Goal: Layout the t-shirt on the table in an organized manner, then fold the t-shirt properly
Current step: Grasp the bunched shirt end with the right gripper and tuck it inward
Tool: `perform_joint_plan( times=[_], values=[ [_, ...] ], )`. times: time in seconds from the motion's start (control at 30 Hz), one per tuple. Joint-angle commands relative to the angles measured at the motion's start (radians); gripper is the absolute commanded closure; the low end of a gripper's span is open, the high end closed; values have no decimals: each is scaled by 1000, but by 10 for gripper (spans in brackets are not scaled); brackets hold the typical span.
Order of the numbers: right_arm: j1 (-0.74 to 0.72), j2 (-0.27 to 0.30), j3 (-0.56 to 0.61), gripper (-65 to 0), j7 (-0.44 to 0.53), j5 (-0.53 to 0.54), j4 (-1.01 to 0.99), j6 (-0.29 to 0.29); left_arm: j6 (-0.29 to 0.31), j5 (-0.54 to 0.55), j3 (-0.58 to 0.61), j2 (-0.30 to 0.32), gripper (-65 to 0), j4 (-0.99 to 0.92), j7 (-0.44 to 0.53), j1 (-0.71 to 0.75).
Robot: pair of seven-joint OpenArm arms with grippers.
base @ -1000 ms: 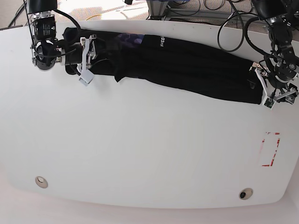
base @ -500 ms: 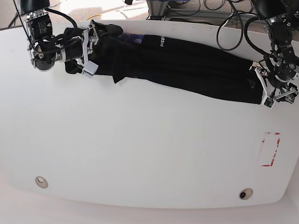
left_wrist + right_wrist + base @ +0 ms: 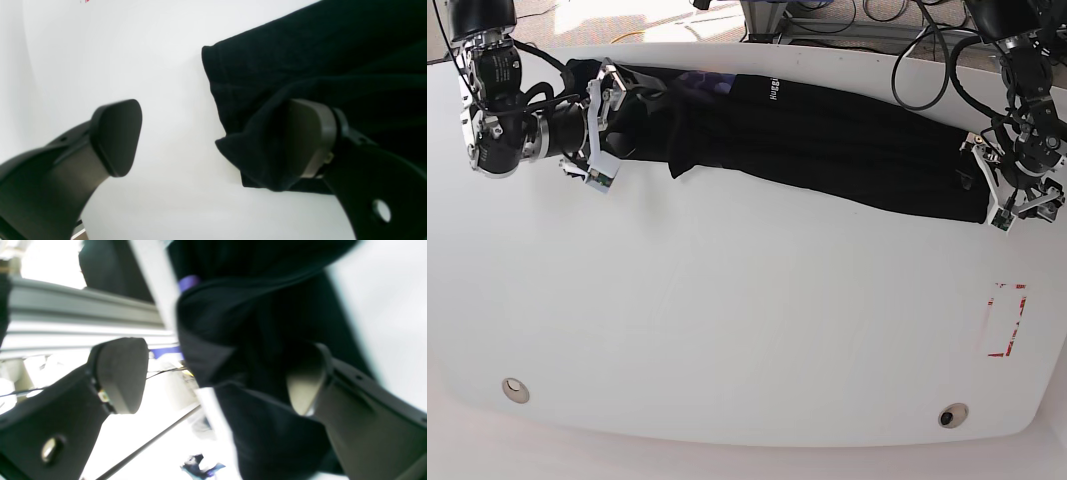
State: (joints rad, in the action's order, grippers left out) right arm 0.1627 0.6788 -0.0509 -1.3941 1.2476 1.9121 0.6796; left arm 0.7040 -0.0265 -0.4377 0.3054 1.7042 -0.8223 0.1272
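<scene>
The black t-shirt (image 3: pixel 827 140) lies bunched into a long band across the far side of the white table (image 3: pixel 727 320). At its left end my right gripper (image 3: pixel 599 127) stands wide open above the cloth. In the right wrist view, folds of the t-shirt (image 3: pixel 267 323) lie below the two pads and touch neither. My left gripper (image 3: pixel 992 185) is open at the shirt's right end. In the left wrist view, a corner of the t-shirt (image 3: pixel 300 50) lies below the right pad (image 3: pixel 310 136), while the other pad (image 3: pixel 116 136) is over bare table.
A red tape rectangle (image 3: pixel 1007 320) marks the table's right side. Two small round holes (image 3: pixel 515 389) (image 3: pixel 951 415) sit near the front edge. Cables and a metal frame (image 3: pixel 827 20) run behind the far edge.
My right gripper has opened wide, letting go of the shirt's left end, and the arm has drawn back to the left. The left arm has not moved.
</scene>
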Motion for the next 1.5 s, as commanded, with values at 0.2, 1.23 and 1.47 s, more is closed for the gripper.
perform_joint_plan(
  times=[0.2, 1.23, 1.47],
  values=[
    [-58, -77, -112, -465, 48, -88, 14, 1, -6, 3, -5, 16, -650, 15, 11, -11],
    [111, -252, -19, -22, 104, -368, 97, 19, -6, 4, -5, 16, -650, 17, 10, -13],
    [157, -209, 32, -22, 69, -266, 117, 19, -6, 4, -5, 16, -650, 17, 10, -14]
  ],
)
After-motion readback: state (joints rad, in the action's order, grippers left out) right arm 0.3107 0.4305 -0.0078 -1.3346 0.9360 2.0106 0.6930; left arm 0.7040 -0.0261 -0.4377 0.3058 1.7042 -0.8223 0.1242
